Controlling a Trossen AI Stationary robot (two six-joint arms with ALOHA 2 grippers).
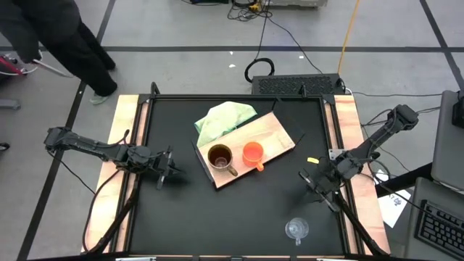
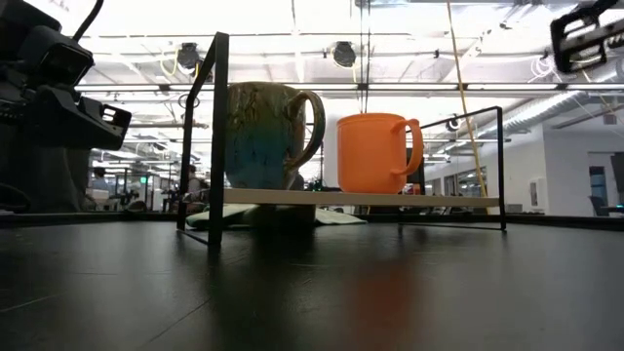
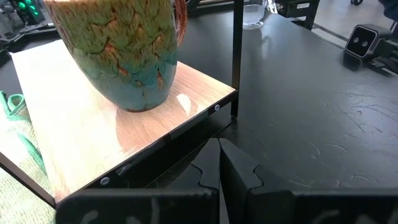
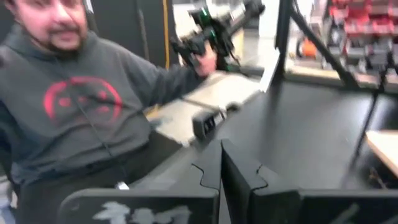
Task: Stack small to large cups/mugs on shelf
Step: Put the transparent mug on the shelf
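The brown mug (image 1: 220,157) and the orange handled cup (image 1: 253,153) stand upright side by side on the light wooden shelf board (image 1: 275,130). In the low view the mug (image 2: 265,135) and the orange cup (image 2: 375,152) sit on the raised board (image 2: 390,200). The small clear glass cup (image 1: 296,230) stands on the black table near its front right, and also shows in the left wrist view (image 3: 252,14). My left gripper (image 1: 172,172) is shut and empty, left of the shelf, its fingers (image 3: 219,158) close before the board's corner. My right gripper (image 1: 310,179) is shut and empty, right of the shelf.
A light green cloth (image 1: 225,118) lies partly under the shelf's far end. The shelf's thin black frame posts (image 2: 216,136) rise around the board. A person in a grey hoodie (image 4: 68,99) is beyond the table's edge. A small yellow piece (image 1: 312,159) lies at the right.
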